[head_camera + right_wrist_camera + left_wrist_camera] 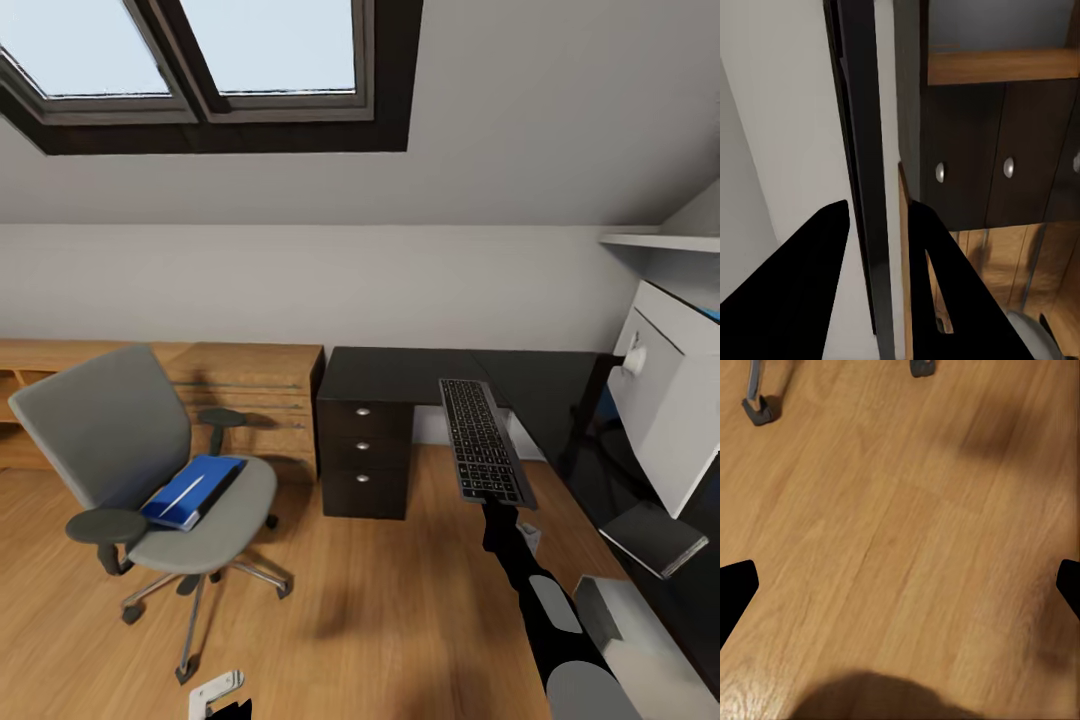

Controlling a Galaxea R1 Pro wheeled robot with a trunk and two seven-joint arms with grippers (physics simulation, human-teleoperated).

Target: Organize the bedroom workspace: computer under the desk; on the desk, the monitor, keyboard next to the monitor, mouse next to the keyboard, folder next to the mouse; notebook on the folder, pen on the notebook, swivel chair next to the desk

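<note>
The keyboard [484, 442] is gripped at its near end by the right gripper [497, 508], whose fingers [821, 277] close on either side of the thin black slab [865, 165] seen edge-on. Held in the air, it reaches out over the near edge of the black desk [400, 372], above the wooden floor [380, 610]. To the left, the blue folder [192, 491] lies on the seat of the swivel chair [120, 440], well apart from the desk. The left gripper [900, 585] hangs over bare floor, its fingers spread wide and grasping nothing; two chair castors [761, 411] show beyond it.
</note>
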